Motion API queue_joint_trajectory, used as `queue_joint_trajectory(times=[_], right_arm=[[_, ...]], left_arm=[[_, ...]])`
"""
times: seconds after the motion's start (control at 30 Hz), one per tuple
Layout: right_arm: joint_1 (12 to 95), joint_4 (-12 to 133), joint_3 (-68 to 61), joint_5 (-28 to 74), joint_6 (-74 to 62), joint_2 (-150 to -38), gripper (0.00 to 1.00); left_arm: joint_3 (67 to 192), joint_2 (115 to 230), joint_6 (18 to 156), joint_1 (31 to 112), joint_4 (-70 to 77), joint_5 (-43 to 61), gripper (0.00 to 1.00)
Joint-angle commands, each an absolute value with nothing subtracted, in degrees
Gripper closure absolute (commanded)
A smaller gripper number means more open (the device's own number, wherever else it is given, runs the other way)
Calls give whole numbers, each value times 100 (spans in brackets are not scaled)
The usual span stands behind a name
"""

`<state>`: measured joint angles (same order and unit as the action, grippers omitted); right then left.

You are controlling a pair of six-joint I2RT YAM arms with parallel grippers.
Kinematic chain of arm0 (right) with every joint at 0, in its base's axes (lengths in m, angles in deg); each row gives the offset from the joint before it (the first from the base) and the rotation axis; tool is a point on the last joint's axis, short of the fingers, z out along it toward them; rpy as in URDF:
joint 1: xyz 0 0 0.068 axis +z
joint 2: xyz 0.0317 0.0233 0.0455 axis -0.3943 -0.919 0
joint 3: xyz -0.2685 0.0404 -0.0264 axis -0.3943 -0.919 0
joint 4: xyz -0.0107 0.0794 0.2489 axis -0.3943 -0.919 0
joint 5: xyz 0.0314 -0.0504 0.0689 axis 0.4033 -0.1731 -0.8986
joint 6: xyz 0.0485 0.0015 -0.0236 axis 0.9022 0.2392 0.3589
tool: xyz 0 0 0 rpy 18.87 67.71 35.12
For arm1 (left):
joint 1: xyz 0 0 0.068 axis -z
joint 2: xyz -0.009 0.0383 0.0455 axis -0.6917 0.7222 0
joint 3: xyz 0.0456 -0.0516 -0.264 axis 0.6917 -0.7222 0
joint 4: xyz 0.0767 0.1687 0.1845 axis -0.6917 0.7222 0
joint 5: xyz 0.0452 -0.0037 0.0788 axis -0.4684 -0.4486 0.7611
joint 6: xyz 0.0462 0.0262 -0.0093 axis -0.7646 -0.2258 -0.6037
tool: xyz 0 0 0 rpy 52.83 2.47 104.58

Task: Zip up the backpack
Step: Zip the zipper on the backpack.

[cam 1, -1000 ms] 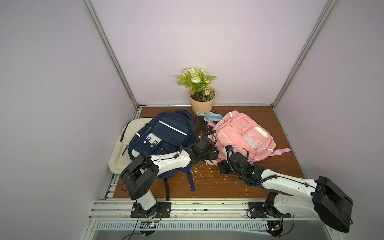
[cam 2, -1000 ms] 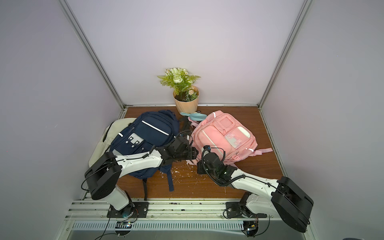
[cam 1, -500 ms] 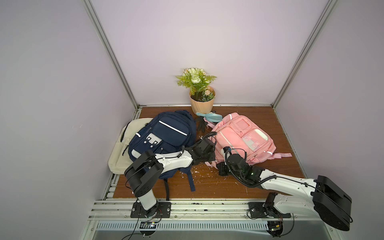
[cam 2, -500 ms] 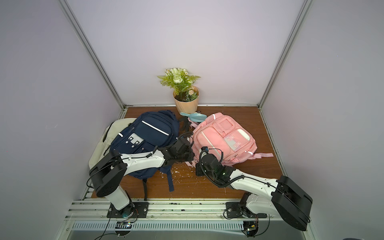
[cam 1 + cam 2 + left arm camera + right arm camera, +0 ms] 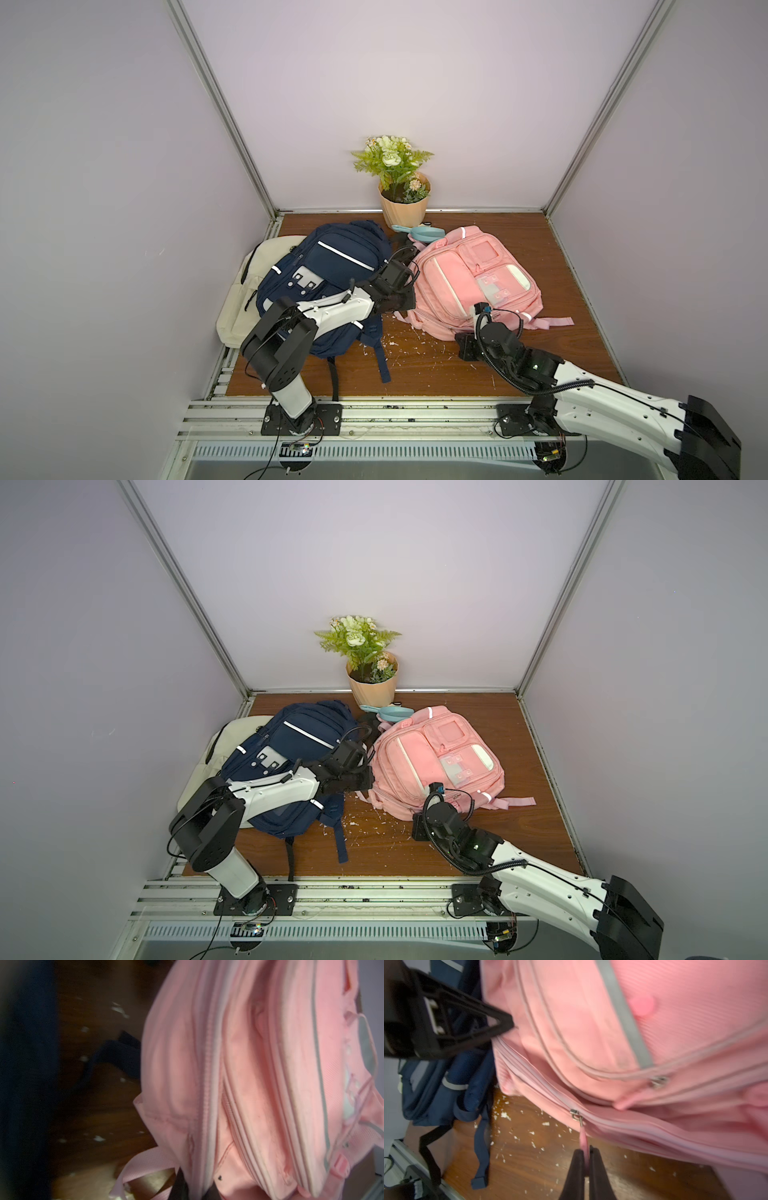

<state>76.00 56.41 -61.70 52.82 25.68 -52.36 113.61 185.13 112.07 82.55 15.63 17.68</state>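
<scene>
Your right claw (image 5: pixel 586 1149) is clamped on the pink pull tab (image 5: pixel 583 1138) of the pink backpack (image 5: pixel 469 282). The metal slider (image 5: pixel 575 1114) sits just beyond its tips, at the far end of that tab. The bag lies flat on the worktop (image 5: pixel 436 365), with its low side seam facing this claw.

Your left claw (image 5: pixel 506 1024) is well apart from the right one, further along the same zipper line. Its tips look pressed together on a fold of the bag's edge, though the close view is blurred, so take that as likely rather than certain.

Here is what could go wrong:

- The tab is thin and soft. If you pull at an angle to the zipper track instead of along it, it can slide out of the right claw, or the slider can cock and jam.
- If the left claw's pinch is shallow, the whole bag will drag across the worktop toward the right claw instead of the zipper running — the slider then travels nowhere.
- The fabric bulges beside the slider, so loose cloth could feed into it and lock it.
- The navy backpack (image 5: pixel 332 266) lies just beside the left claw, with its straps trailing — a wide swing of that arm could snag one.
- The white crumbs (image 5: pixel 505 1115) scattered near the right claw are harmless, but they show how low it rides, so watch for scraping the wood.
</scene>
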Motion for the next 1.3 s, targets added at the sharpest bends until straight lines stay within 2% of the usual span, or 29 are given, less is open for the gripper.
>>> queue_joint_trajectory(times=[0.0, 0.2, 0.27, 0.4, 0.47, 0.53, 0.7, 0.87, 0.97, 1.03, 1.1, 1.27], right_arm=[[7561, 5186, -6176, 5343, 2386, -5101, 100], [7587, 5366, -5831, 5003, 2074, -5703, 100], [7587, 5406, -5821, 5032, 2109, -5843, 100], [7598, 5869, -5837, 4800, 2049, -5857, 100], [7626, 6020, -5752, 4737, 1954, -5916, 100], [7682, 6120, -5650, 4736, 1845, -6007, 100], [7801, 6392, -5571, 4642, 1692, -6242, 100], [7916, 6465, -5526, 4700, 1690, -6384, 100], [7934, 6448, -5559, 4793, 1752, -6338, 100], [7930, 6368, -5578, 4888, 1803, -6276, 100], [7930, 6189, -5595, 5050, 1885, -6223, 100], [7921, 5508, -5655, 5590, 2203, -6105, 100]], left_arm=[[11528, 18400, 10969, 8033, 1714, 2542, 96], [11604, 18505, 11044, 8211, 1675, 2431, 94], [11599, 18394, 11100, 8256, 1784, 2519, 84], [11353, 17869, 11459, 8554, 1979, 2927, 49], [11152, 17662, 11721, 8723, 1986, 3001, 37], [10848, 17534, 11998, 8883, 1736, 2829, 31], [10481, 17677, 12420, 9395, 1016, 2499, 27], [10615, 18201, 12607, 9736, 604, 2317, 27], [10730, 18462, 12679, 9738, 699, 2334, 33], [10733, 18487, 12701, 9740, 757, 2429, 40], [10756, 18437, 12702, 9734, 967, 2673, 54], [10793, 18102, 12549, 9518, 1463, 3120, 81]])
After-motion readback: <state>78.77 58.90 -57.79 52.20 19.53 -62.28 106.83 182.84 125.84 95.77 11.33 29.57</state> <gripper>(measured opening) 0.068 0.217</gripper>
